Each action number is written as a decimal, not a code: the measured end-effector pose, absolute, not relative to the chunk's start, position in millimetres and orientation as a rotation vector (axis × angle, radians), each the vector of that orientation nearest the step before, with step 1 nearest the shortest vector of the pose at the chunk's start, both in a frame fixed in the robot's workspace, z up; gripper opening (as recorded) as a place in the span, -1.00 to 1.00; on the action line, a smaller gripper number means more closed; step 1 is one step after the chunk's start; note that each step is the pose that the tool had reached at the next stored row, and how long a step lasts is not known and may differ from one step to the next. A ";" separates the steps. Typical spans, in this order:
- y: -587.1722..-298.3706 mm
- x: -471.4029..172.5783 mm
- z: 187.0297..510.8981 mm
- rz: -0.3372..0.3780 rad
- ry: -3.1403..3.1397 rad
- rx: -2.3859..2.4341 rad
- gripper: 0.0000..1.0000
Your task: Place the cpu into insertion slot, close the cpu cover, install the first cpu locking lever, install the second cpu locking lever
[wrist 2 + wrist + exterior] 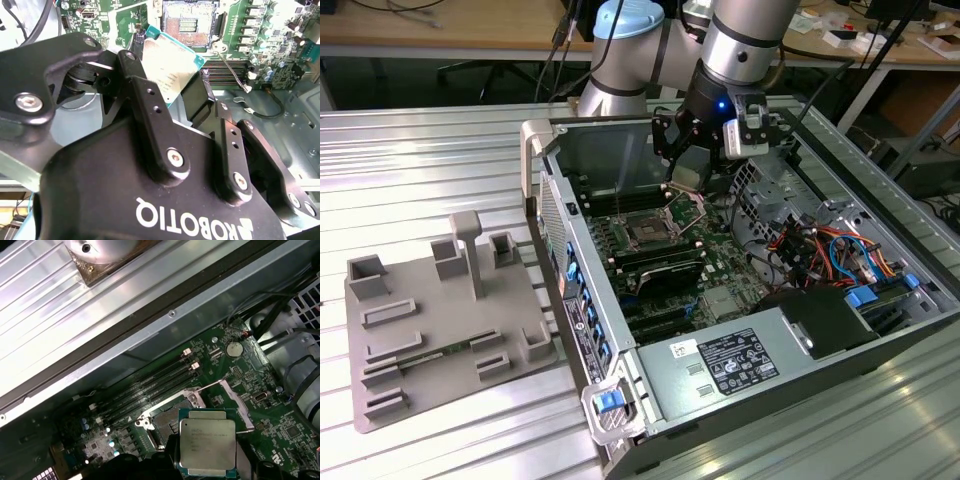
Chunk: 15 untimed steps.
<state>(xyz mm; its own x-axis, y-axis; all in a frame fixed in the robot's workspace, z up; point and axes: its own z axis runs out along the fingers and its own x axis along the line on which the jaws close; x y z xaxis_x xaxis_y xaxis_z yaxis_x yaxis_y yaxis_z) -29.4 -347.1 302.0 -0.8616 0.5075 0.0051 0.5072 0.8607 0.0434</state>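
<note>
Closest to my exterior camera sits the grey power supply box (720, 365), filling the near end of the open computer case (552, 200). Sweeping from the exterior view's left, I first see a grey fixture plate (430, 330) with raised blocks lying flat on the slatted metal table (420, 160), just beside the case wall. Past that wall comes the green motherboard (720, 300), and on it the insertion slot (648, 232), its dark centre bare. Just to the exterior view's right of the slot hangs the gripper (687, 170), above the board and not touching it. In the second wrist view I can see its two black fingers (150, 105) pressed in on opposite edges of the cpu (167, 62), so the tool is pinching the chip, with the metal top facing that camera. In the first wrist view the cpu (207, 441) overlaps one edge of the insertion slot (165, 422) rather than sitting square over it. It lies between the dark centre and the cpu cover (235, 402), which stands swung up off the slot on its hinge. The long memory slots (150, 385) run beside the socket, towards the case wall. Further to the exterior view's right, a bundle of red, orange and blue cables (820, 245) lies well apart from the tool.
</note>
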 end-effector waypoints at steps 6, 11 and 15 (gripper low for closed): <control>-347.1 -29.4 301.9 0.067 3.020 0.839 0.09; -347.1 -29.4 301.9 0.067 3.017 0.848 0.09; -347.1 -29.4 301.9 0.067 3.014 0.857 0.09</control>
